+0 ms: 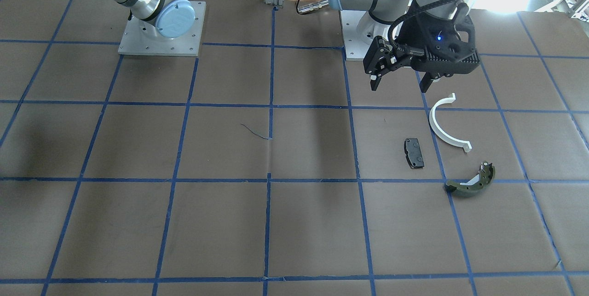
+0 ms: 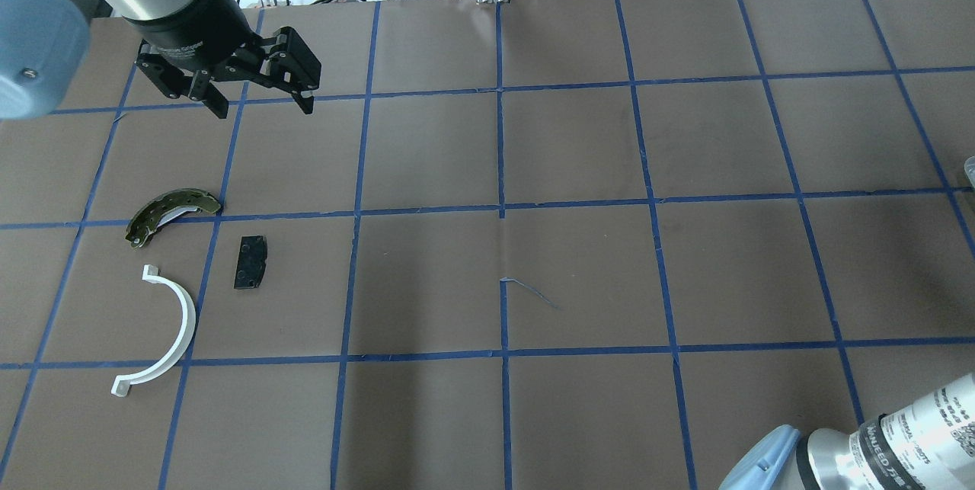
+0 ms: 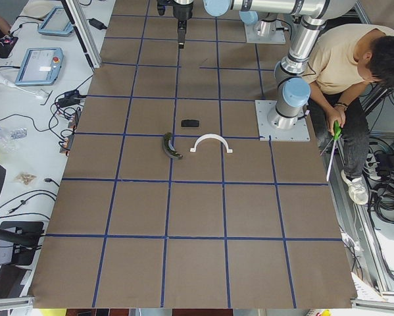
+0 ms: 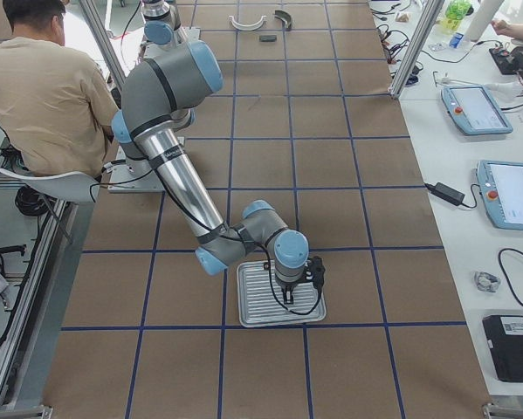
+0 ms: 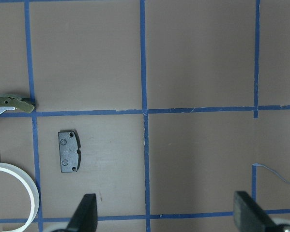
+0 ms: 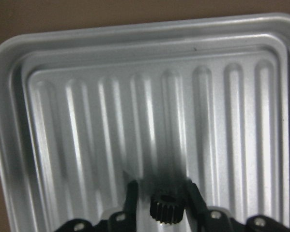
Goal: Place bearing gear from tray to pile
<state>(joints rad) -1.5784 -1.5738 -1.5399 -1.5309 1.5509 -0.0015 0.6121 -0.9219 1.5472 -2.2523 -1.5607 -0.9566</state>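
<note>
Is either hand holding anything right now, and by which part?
Left hand is open and empty. Right hand straddles the small black gear over the tray, fingers beside its toothed rim; a firm grip cannot be told.

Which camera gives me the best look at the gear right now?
Right wrist: the gear sits close up between the fingers of the right end effector, over the tray. Exterior right shows the tray, but the gear is hidden; the other views miss both.
</note>
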